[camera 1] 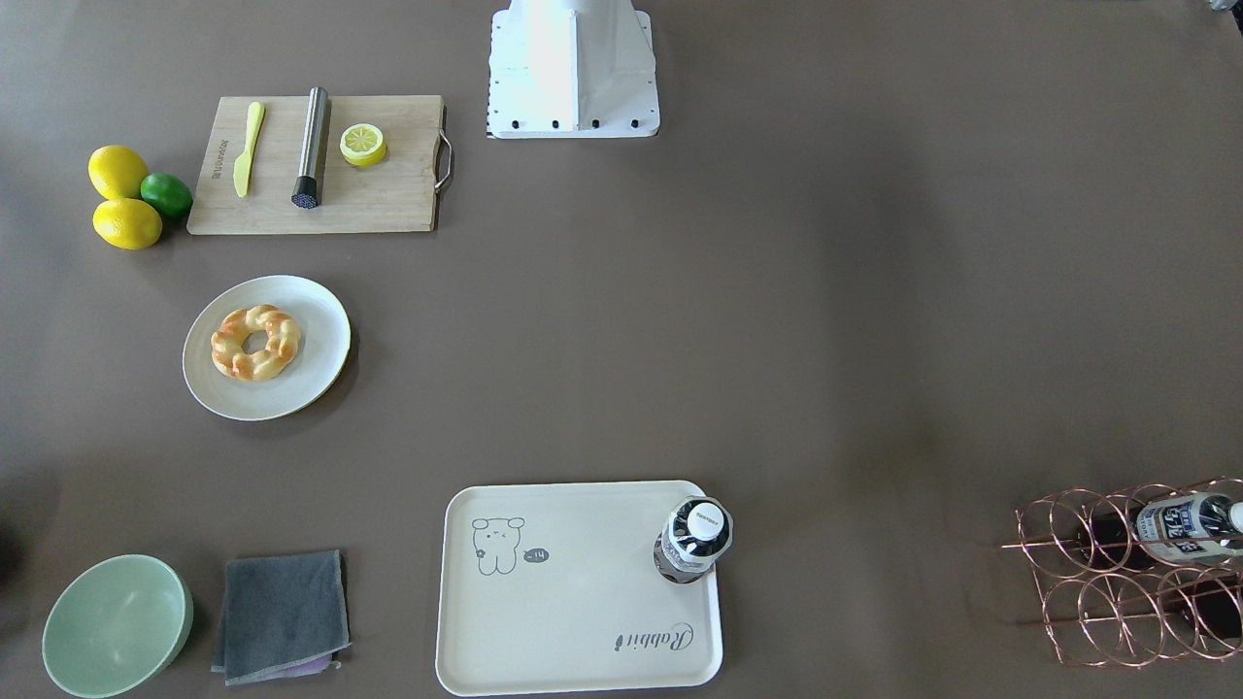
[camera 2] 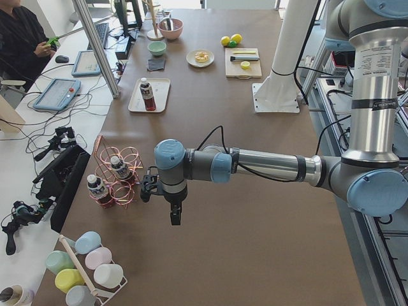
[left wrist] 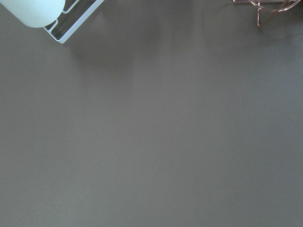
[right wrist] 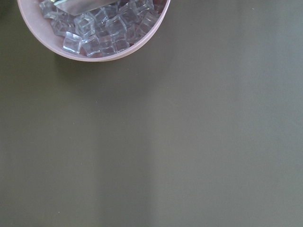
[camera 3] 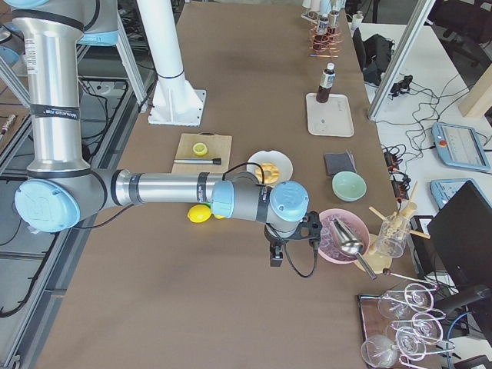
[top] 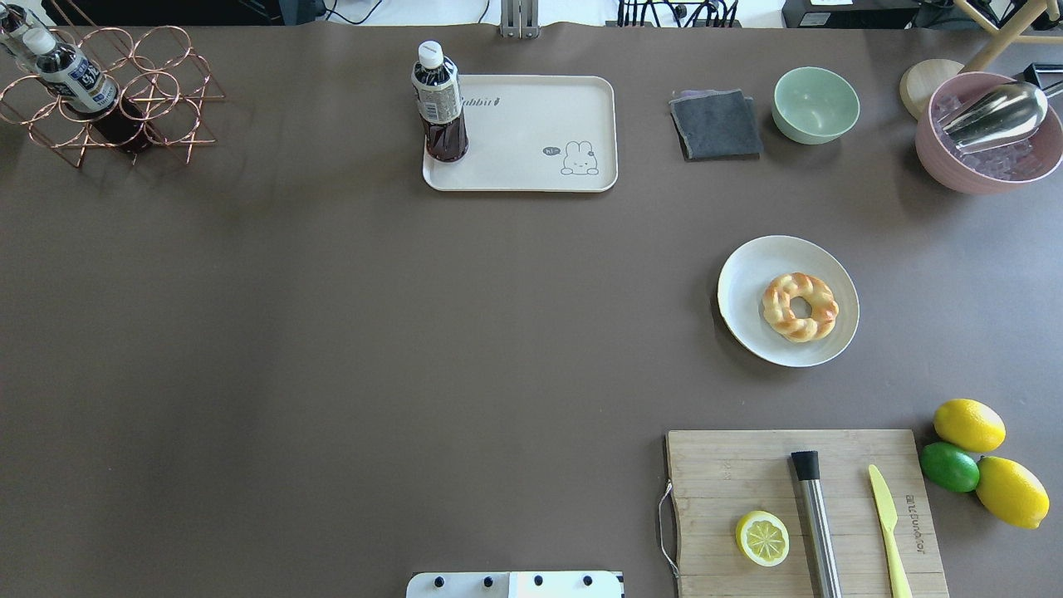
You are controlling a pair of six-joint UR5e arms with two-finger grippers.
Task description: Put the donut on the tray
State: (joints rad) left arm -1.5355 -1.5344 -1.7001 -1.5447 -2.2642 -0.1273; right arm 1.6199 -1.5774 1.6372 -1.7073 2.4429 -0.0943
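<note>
The donut (top: 800, 306) is a twisted golden ring lying on a round off-white plate (top: 747, 282) on the table's right half; it also shows in the front view (camera 1: 255, 342). The cream tray (top: 531, 141) with the bear drawing lies at the far middle, a dark drink bottle (top: 438, 100) standing on its left corner. My left gripper (camera 2: 175, 217) shows only in the exterior left view, over bare table near the copper rack. My right gripper (camera 3: 275, 257) shows only in the exterior right view, beside the pink ice bowl. I cannot tell whether either is open or shut.
A wooden cutting board (top: 731, 465) holds a lemon half (top: 762, 537), a steel muddler and a yellow knife. Two lemons and a lime (top: 949, 466) lie to its right. A grey cloth (top: 716, 124), green bowl (top: 815, 105), pink ice bowl (top: 955, 158) and copper bottle rack (top: 108, 108) line the far edge.
</note>
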